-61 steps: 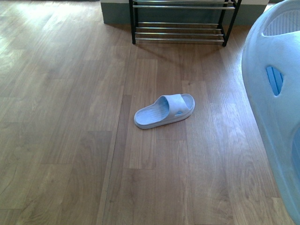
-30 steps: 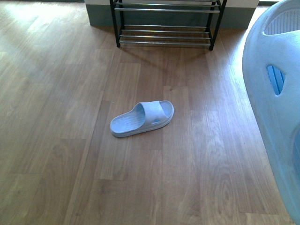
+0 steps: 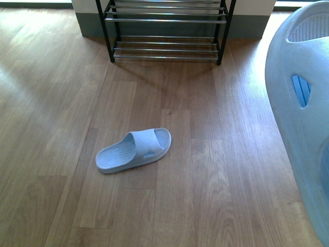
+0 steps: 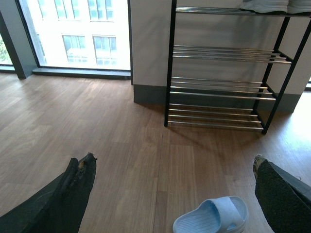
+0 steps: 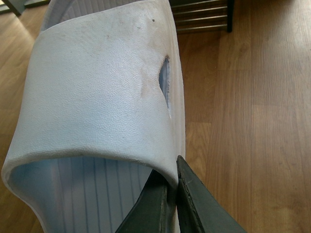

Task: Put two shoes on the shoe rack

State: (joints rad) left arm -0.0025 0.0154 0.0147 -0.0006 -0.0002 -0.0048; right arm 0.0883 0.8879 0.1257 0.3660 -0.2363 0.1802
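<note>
The shoes here are pale blue slide sandals. One sandal (image 3: pixel 132 151) lies alone on the wood floor, toe pointing right; it also shows in the left wrist view as the sandal (image 4: pixel 211 216) low between the fingers. My right gripper (image 5: pixel 172 177) is shut on the strap edge of the other sandal (image 5: pixel 97 97), whose big pale shape (image 3: pixel 303 128) fills the front view's right edge. My left gripper (image 4: pixel 174 160) hangs open above the floor, empty. The shoe rack (image 3: pixel 165 31), black-framed with silvery rods, stands against the far wall beyond the lying sandal, its lower tiers bare.
The wood floor (image 3: pixel 61 103) stretches around the lying sandal. Behind the rack (image 4: pixel 223 92) is a white wall with grey skirting (image 4: pixel 148 93). A tall window (image 4: pixel 77 34) sits to its left. Something pale (image 4: pixel 272 5) rests on the rack's top tier.
In the front view the rack and the lying sandal have slid left and down, more of the rack showing. The held sandal stays in place at the right edge.
</note>
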